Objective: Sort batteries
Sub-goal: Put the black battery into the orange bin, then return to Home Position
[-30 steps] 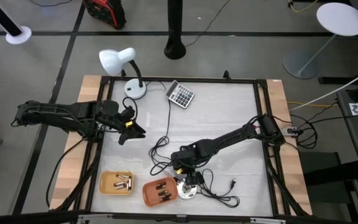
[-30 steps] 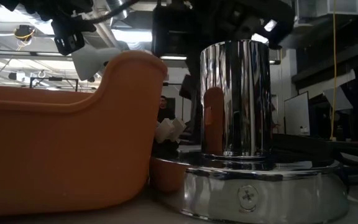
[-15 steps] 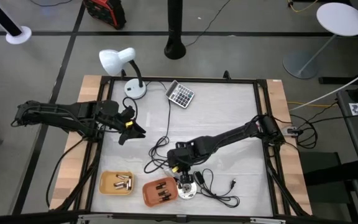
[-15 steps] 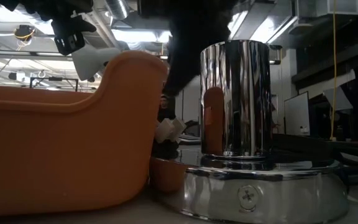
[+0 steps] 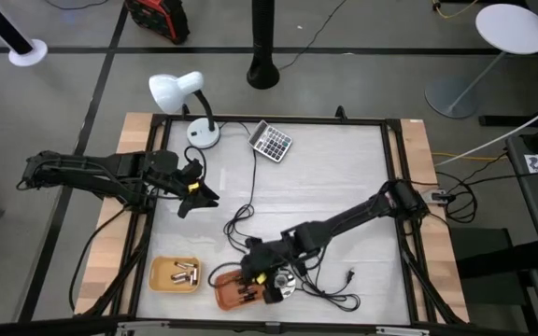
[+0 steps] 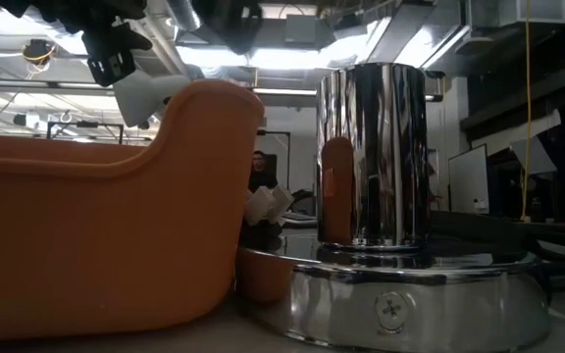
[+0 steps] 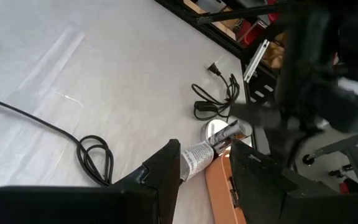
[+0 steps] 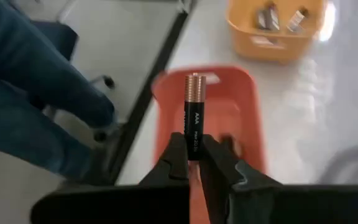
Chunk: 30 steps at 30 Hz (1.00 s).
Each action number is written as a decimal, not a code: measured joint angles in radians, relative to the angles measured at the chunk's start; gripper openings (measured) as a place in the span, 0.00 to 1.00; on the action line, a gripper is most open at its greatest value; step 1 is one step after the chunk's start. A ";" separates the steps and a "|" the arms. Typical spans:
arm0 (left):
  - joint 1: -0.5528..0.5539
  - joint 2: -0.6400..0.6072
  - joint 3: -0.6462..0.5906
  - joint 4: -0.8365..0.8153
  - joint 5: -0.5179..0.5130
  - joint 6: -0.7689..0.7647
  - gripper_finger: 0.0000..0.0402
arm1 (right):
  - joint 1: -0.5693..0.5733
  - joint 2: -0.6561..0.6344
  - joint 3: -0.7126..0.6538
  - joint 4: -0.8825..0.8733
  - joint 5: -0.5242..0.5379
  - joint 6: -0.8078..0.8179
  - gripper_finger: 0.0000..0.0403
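A thin black battery with a copper cap [image 8: 192, 118] stands between the fingers of my right gripper [image 8: 194, 158], which is shut on it above the red-orange tray [image 8: 244, 118]. In the high view this gripper [image 5: 253, 273] hangs over that tray [image 5: 227, 297], where dark batteries [image 5: 243, 292] lie. Silvery batteries [image 5: 186, 274] lie in the yellow tray [image 5: 162, 277]. My left gripper [image 5: 201, 197] waits at the table's left, part open around a silvery battery [image 7: 197, 158]. My left gripper has the silvery battery's near end [image 7: 188, 167] between its two fingers; the fingers hide the place of contact. The battery juts forward past the fingertips, clear of the table. My right gripper pinches the black battery's lower end [image 8: 192, 148] between its two fingertips. The battery sticks out beyond them, copper cap [image 8: 193, 78] foremost, clear of the tray.
A chrome stand [image 5: 285, 285] stands right of the red-orange tray and fills the low view [image 6: 371, 157]. Black cables [image 5: 330, 289] loop around it. A white lamp [image 5: 177, 91] and a calculator [image 5: 271, 142] stand far back. A person's legs [image 8: 30, 93] show beyond the table's near edge.
My right gripper has risen from over the chrome stand and gone toward the table's left and near edge, ending over the red-orange tray; it has tipped more level on the way. In the low view its dark bulk has cleared the stand's top.
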<state>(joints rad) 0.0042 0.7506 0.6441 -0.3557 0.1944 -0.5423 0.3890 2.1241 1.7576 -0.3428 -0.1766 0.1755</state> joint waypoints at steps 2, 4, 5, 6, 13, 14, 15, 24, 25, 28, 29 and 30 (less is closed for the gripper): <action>0.000 0.000 0.000 0.001 0.000 0.000 0.32 | 0.013 0.017 -0.001 0.023 0.000 0.000 0.03; 0.000 0.000 0.001 0.003 0.000 -0.001 0.32 | 0.021 0.039 -0.002 0.070 0.001 0.006 0.03; 0.000 0.000 0.001 0.003 0.000 -0.002 0.32 | 0.025 0.049 -0.002 0.082 0.000 0.017 0.03; -0.001 0.000 0.001 0.000 0.000 -0.003 0.32 | 0.027 0.057 -0.002 0.110 0.000 0.034 0.03; -0.008 -0.006 0.001 -0.002 0.009 -0.003 0.32 | 0.030 0.082 -0.002 0.155 0.002 0.085 0.07; -0.008 -0.008 0.001 -0.001 0.012 -0.010 0.32 | 0.030 0.083 -0.002 0.157 0.001 0.088 0.09; -0.008 -0.014 0.001 -0.002 0.016 -0.019 0.32 | 0.030 0.083 -0.002 0.158 0.002 0.090 0.11; -0.028 -0.093 0.001 -0.009 0.039 -0.028 0.32 | 0.030 0.083 -0.002 0.159 0.003 0.090 0.27; -0.032 -0.103 0.001 -0.009 0.039 -0.032 0.32 | 0.030 0.083 -0.002 0.158 0.003 0.090 0.28; -0.049 -0.139 0.001 -0.009 0.039 -0.037 0.32 | 0.030 0.083 -0.002 0.160 0.011 0.098 0.28; -0.056 -0.152 0.001 -0.009 0.039 -0.035 0.32 | 0.029 0.083 -0.002 0.160 0.012 0.112 0.28; -0.062 -0.165 0.001 -0.009 0.039 -0.035 0.32 | 0.026 0.081 -0.002 0.159 0.012 0.124 0.28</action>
<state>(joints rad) -0.0581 0.5858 0.6449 -0.3649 0.2333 -0.5774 0.4147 2.2055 1.7561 -0.1837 -0.1649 0.2992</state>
